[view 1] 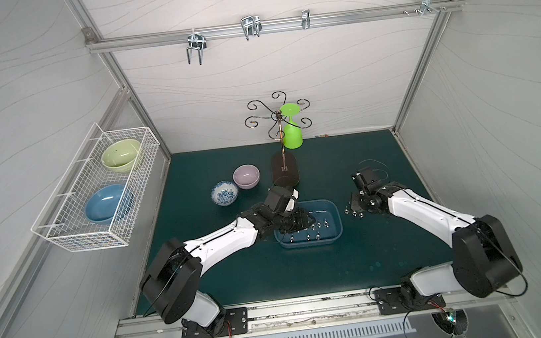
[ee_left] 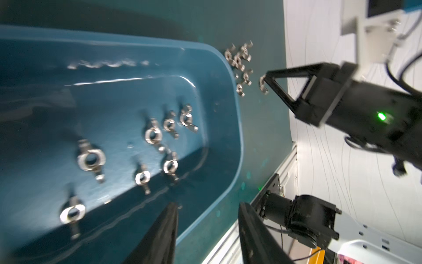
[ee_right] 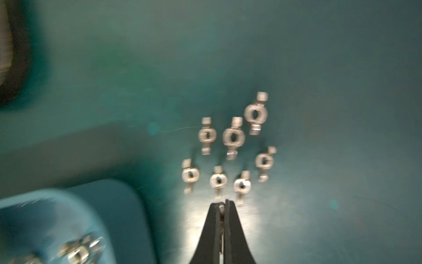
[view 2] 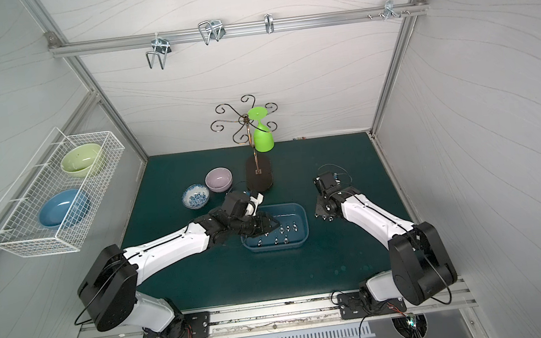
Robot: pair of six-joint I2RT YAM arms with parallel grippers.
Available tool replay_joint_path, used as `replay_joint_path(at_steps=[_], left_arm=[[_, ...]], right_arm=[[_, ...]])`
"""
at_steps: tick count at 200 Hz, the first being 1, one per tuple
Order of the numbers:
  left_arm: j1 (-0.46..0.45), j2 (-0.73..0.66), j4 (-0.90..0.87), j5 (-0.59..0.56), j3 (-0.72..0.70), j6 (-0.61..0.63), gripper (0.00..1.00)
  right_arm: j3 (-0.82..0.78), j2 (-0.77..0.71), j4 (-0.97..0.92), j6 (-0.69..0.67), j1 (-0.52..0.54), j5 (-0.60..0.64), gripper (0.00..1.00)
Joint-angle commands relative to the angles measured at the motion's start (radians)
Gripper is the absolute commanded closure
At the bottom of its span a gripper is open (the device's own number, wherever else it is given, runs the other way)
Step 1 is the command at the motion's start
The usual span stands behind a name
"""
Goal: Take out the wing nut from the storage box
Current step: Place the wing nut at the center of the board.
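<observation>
Left gripper (ee_left: 207, 205) hung half open and empty over the storage box (view 1: 308, 243), mid-frame in a top view, choosing among the wing nuts (ee_left: 153, 134) inside. Right gripper (ee_right: 223, 202) was pinched shut, apparently on one wing nut (ee_left: 263, 85), probably bound for the pile (ee_right: 233, 137) just right of the box.

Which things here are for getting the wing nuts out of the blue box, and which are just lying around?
For the job: storage box, wing nuts inside, wing nuts on the mat, left gripper (open), right gripper pinching one wing nut.

Just lying about: purple bowl, patterned bowl, green glass, wire stand, wall basket, green bowl, blue bowl, hooks.
</observation>
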Motion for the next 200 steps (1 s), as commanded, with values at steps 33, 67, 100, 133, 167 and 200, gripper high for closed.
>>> replay_joint_path(at_steps=[33, 67, 100, 133, 167, 200], left_arm=[[-0.030, 0.054, 0.019, 0.047, 0.081, 0.036, 0.53], [-0.029, 0.060, 0.008, 0.043, 0.083, 0.047, 0.53], [-0.030, 0.065, 0.008, 0.044, 0.083, 0.047, 0.53], [-0.030, 0.072, 0.009, 0.045, 0.084, 0.048, 0.53], [-0.031, 0.072, 0.003, 0.048, 0.084, 0.051, 0.53], [-0.030, 0.065, -0.002, 0.043, 0.080, 0.054, 0.53]], right_arm=[[-0.092, -0.022, -0.014, 0.009, -0.058, 0.024, 1.00], [-0.114, 0.010, 0.009, 0.000, -0.098, 0.005, 1.00], [-0.114, 0.024, 0.023, -0.003, -0.118, -0.022, 1.00], [-0.111, 0.053, 0.041, -0.007, -0.139, -0.057, 1.00], [-0.097, 0.090, 0.048, -0.008, -0.147, -0.074, 1.00], [-0.096, 0.099, 0.053, -0.007, -0.146, -0.078, 1.00]])
